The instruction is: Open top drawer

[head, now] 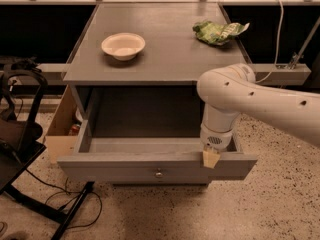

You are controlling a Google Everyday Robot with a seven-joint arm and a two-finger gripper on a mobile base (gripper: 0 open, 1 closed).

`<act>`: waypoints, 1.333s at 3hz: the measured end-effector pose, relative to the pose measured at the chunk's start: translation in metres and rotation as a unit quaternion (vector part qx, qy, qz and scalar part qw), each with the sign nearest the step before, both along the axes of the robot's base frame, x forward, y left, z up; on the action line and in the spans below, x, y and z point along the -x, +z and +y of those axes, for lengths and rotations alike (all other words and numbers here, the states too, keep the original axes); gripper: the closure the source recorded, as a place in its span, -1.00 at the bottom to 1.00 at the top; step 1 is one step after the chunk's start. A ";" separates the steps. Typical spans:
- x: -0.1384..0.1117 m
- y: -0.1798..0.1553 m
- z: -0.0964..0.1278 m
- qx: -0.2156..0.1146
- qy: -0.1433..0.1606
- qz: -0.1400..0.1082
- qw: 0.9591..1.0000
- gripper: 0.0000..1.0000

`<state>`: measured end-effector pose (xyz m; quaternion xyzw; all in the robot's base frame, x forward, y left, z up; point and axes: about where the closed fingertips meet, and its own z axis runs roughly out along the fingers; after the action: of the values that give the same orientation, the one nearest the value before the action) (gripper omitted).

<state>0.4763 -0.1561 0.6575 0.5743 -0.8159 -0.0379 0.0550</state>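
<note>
The top drawer (125,166) is a wide grey wooden drawer, pulled far out from under the grey cabinet top (160,49). Its flat front carries one small round metal knob (158,173) at centre. The inside of the drawer looks bare. My gripper (210,158) hangs from the white arm (250,101) and sits on the upper edge of the drawer front, right of the knob. A tan fingertip (210,159) rests over that edge. The edge of a lower drawer shows beneath the top one.
A white bowl (123,45) and a green crumpled bag (218,32) lie on the cabinet top. A cardboard box (62,129) stands left of the cabinet. A black stand with cables (30,149) is at the left. The floor is speckled.
</note>
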 end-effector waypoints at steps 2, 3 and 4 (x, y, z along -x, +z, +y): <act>0.029 0.007 -0.003 -0.006 0.004 0.021 1.000 1.00; 0.029 0.007 -0.003 -0.006 0.004 0.021 1.000 1.00; 0.042 0.010 -0.008 -0.010 -0.001 0.029 1.000 1.00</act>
<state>0.4343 -0.1639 0.6676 0.5727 -0.8141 -0.0625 0.0731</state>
